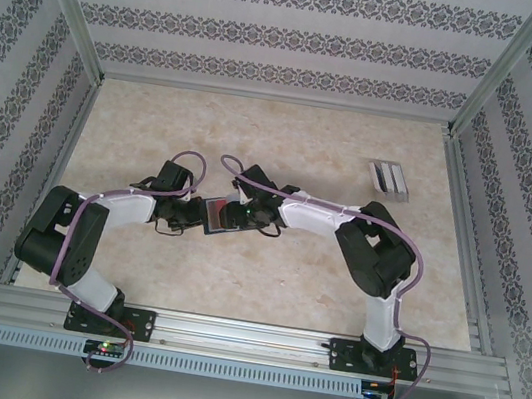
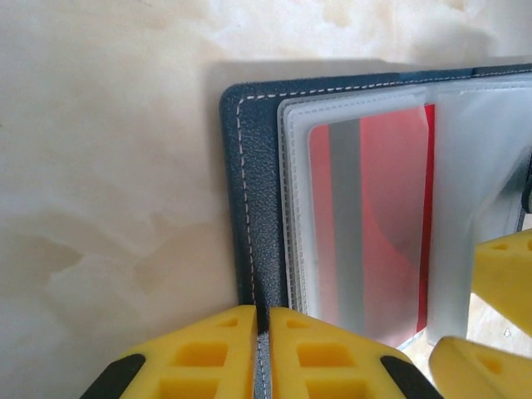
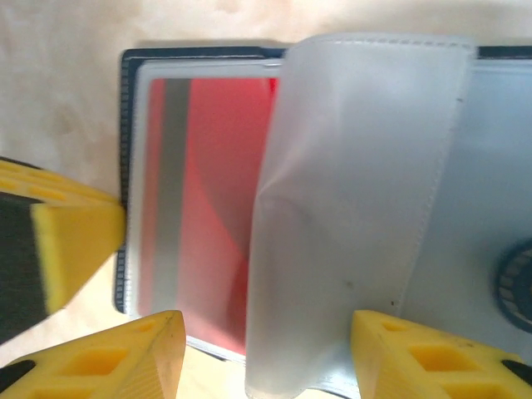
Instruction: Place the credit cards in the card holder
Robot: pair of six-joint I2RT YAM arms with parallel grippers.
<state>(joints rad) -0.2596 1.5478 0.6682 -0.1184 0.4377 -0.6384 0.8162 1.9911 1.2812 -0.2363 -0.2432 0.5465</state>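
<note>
The navy card holder (image 1: 213, 213) lies open on the table between both arms. My left gripper (image 2: 262, 320) is shut on the stitched edge of its navy cover (image 2: 253, 183). A red card (image 2: 382, 216) with a grey stripe sits inside a clear sleeve of the holder. My right gripper (image 3: 270, 366) is open, its fingers (image 3: 125, 357) standing on either side of a frosted sleeve page (image 3: 357, 191) that curls up over the red card (image 3: 208, 183). The navy rim (image 3: 125, 75) frames the sleeves. The other cards are out of view.
A clear slotted plastic case (image 1: 388, 178) lies at the back right of the marbled table (image 1: 285, 142). Metal rails (image 1: 244, 336) run along the near edge, and patterned walls close in the sides. A round dark snap (image 3: 519, 287) sits on the holder's right half.
</note>
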